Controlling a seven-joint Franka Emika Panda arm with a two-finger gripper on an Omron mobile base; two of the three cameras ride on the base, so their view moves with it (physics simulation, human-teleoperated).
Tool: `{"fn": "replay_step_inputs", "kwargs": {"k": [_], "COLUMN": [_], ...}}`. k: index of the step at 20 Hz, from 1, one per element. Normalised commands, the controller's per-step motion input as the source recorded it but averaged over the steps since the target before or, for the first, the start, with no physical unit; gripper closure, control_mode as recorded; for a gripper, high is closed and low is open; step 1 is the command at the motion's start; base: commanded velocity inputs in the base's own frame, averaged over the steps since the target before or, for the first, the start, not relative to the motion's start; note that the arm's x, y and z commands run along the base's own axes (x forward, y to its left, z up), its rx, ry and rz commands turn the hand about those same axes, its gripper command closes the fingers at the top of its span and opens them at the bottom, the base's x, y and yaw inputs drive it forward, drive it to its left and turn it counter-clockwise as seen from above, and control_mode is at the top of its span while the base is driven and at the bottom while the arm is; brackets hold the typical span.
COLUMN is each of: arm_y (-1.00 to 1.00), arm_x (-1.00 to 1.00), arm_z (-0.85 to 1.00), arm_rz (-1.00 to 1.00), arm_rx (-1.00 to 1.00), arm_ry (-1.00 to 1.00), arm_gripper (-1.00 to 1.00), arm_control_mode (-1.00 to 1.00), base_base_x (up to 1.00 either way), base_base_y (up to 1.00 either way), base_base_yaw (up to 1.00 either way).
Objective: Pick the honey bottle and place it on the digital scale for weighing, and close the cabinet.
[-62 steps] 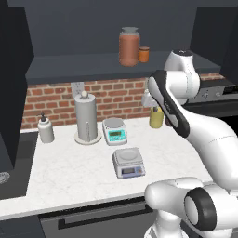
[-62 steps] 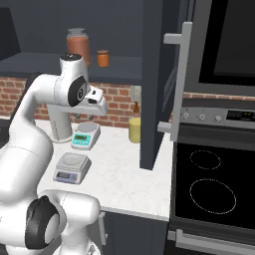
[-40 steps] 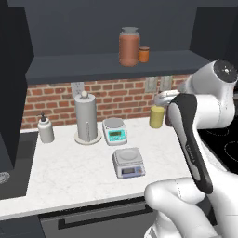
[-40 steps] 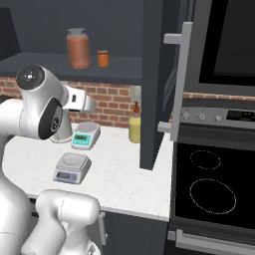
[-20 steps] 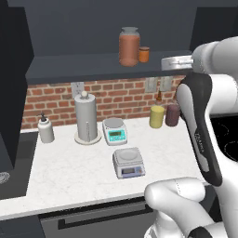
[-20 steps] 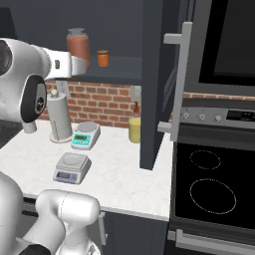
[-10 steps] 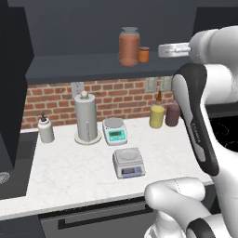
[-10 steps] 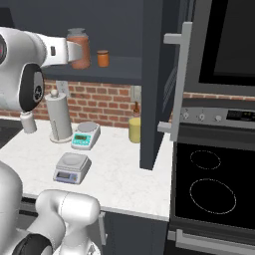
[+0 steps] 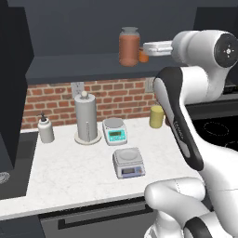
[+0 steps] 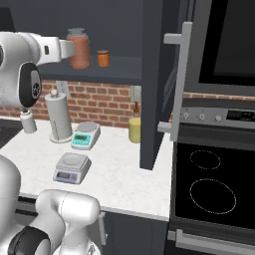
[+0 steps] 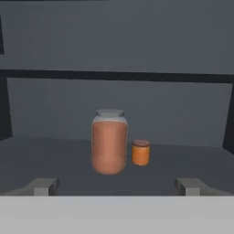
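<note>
The honey bottle (image 9: 128,46) (image 10: 82,50) (image 11: 109,142), a reddish-brown jar with a grey lid, stands upright on the shelf of the open cabinet (image 9: 79,68). My gripper (image 9: 146,48) (image 10: 72,49) (image 11: 116,187) hovers at shelf height just in front of it, pointing at it. It is open, its fingertips (image 11: 44,186) are far apart and nothing is between them. The digital scale (image 9: 128,162) (image 10: 72,168) sits bare on the counter's front. The right cabinet door (image 10: 155,84) stands swung out, and the left door (image 9: 14,83) is open too.
A small orange jar (image 11: 140,152) (image 9: 143,56) stands right beside the bottle. On the counter are a teal-display scale (image 9: 115,131), a paper towel holder (image 9: 86,118), a soap dispenser (image 9: 45,130) and a yellow canister (image 9: 156,116). A stove (image 10: 209,184) lies to the right.
The hand has risen slightly and swung left at shelf height, closer to the honey bottle. The jaws have stayed open and nothing on the counter has moved.
</note>
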Motion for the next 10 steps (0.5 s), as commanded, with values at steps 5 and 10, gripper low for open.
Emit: {"fn": "replay_step_inputs", "kwargs": {"k": [5, 10], "arm_y": [0.04, 0.0], "arm_x": [0.29, 0.27], "arm_z": [0.01, 0.0], "arm_rz": [0.0, 0.0], "arm_rx": [0.0, 0.0], "arm_ry": [-0.01, 0.04], "arm_gripper": [-1.0, -1.0], "arm_control_mode": [-1.0, -1.0], "base_base_x": [0.0, 0.0], "base_base_y": [0.0, 0.0], "base_base_yaw": [0.0, 0.0]}}
